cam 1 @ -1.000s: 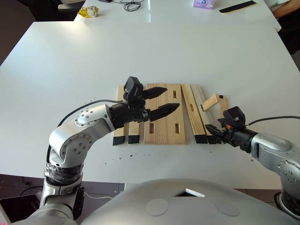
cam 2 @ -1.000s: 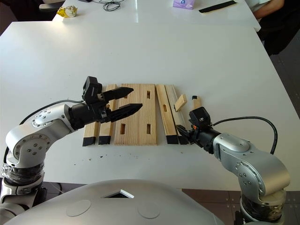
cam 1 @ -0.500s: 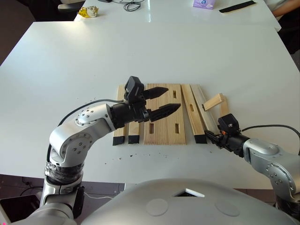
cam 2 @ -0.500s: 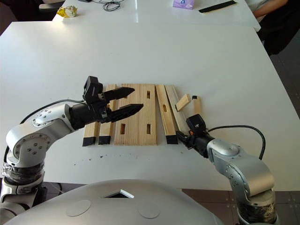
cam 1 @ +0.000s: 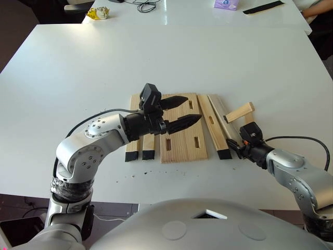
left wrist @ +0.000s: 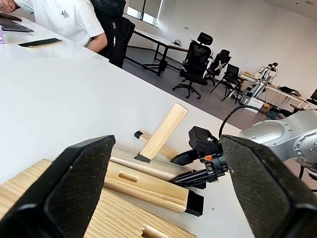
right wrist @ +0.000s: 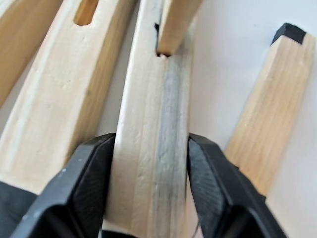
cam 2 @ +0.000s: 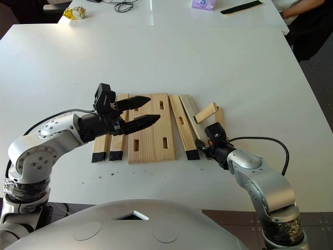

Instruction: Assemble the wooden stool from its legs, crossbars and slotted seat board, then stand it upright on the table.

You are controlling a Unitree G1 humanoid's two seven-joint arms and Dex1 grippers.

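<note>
Two tools: right tool (right wrist: 151, 163) grips a leg (right wrist: 154, 94), left tool (cam 1: 191, 108) gapes wide over the seat board (cam 1: 183, 145).

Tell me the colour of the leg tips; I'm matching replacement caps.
Black leg tips, clearest in the left eye view.

The right hand (cam 1: 235, 148) hides the near end of the leg (right wrist: 153, 124) it clamps.

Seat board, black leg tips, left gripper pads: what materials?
Seat board: pale bare-looking wood, matte, grain lines visible.
Leg tips: black matte covering, maybe rubber caps or paint; can't tell.
Left gripper pads: black, pebbled surface, likely rubber or foam.
</note>
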